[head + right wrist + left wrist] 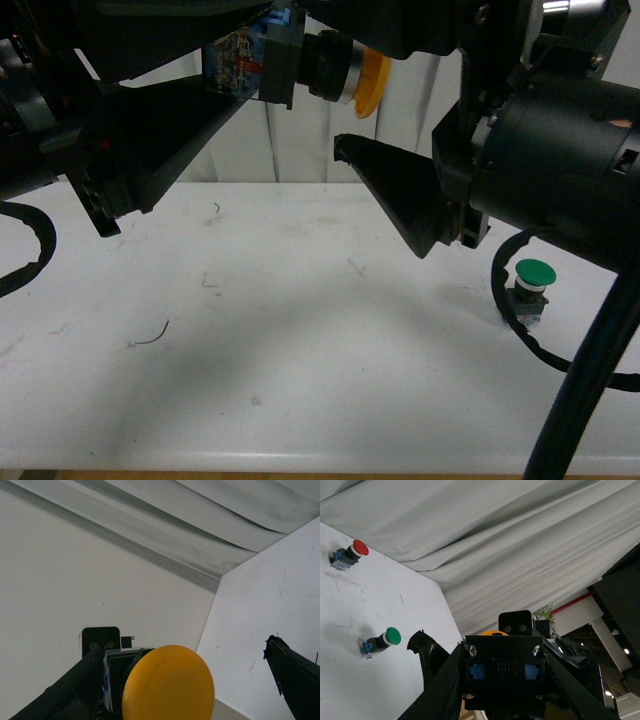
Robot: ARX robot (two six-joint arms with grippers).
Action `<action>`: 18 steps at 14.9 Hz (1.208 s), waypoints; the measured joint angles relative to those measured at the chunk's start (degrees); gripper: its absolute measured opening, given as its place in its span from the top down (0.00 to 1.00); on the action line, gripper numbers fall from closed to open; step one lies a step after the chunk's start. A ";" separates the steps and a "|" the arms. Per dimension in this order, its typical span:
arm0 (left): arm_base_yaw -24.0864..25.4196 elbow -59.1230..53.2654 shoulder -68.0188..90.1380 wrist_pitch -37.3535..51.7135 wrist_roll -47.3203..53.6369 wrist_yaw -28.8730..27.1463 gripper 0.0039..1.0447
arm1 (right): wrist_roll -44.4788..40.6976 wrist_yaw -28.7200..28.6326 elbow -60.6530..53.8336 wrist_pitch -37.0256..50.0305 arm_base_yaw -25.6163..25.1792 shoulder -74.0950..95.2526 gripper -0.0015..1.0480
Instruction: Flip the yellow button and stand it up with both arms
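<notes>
Button (300,65), yellow — axis horiz., cap toward R fingers (400,190)

Front view bright and clear. Left arm (150,130) and right arm (570,150) read as near-black masses with some surface detail, backlit by the pale curtain (290,150). A broad soft shadow crosses the white table (300,330). Left wrist view is dimmer with uneven light and small lamp spots (626,651). In the right wrist view the yellow button (168,685) cap is close and slightly soft.
</notes>
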 joint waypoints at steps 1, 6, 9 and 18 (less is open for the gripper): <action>0.00 0.00 0.04 0.00 0.02 0.02 0.66 | 0.07 0.07 0.44 -0.02 0.44 0.13 0.06; 0.07 -0.02 0.04 0.00 0.04 0.07 0.66 | 0.42 0.90 3.19 0.17 2.10 0.87 0.11; 0.28 -0.28 0.13 -0.46 0.17 0.11 0.66 | 0.50 1.16 3.69 0.48 2.10 1.64 0.40; 3.02 -1.01 -1.29 0.04 -2.56 1.79 0.05 | 0.68 2.23 4.17 -0.09 1.29 2.86 0.68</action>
